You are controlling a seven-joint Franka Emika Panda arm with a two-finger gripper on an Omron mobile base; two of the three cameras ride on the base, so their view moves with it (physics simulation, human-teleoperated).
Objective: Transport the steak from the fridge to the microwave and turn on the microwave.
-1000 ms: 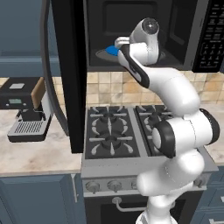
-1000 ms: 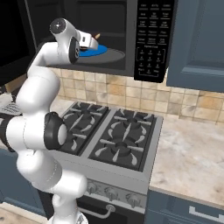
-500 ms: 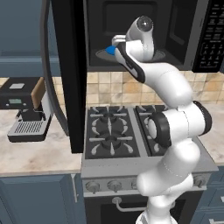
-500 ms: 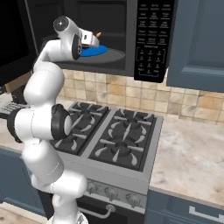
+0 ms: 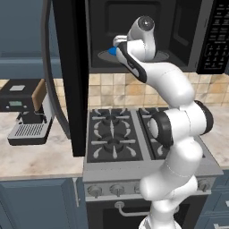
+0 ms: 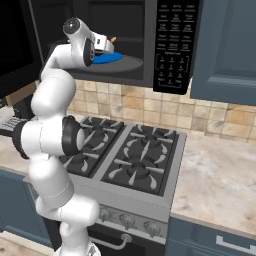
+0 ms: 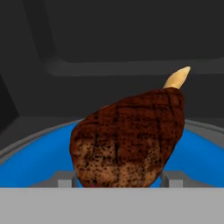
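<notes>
The claw [image 7: 118, 181] is gripping the steak [image 7: 129, 140] between wide-set fingertips, bone tip pointing away, over the blue plate [image 7: 39, 153] on the microwave [image 6: 150, 45] turntable.

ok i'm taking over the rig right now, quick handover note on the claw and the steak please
Claw: inside the open microwave, fingers either side of the steak; whether it grips or has let go can't be told.
Steak: over the blue plate, which sits on the turntable; contact with the plate unclear.
Done: steak brought into the microwave.
Left: release if held, pull the arm out, shut the door, start it from the button panel.
</notes>
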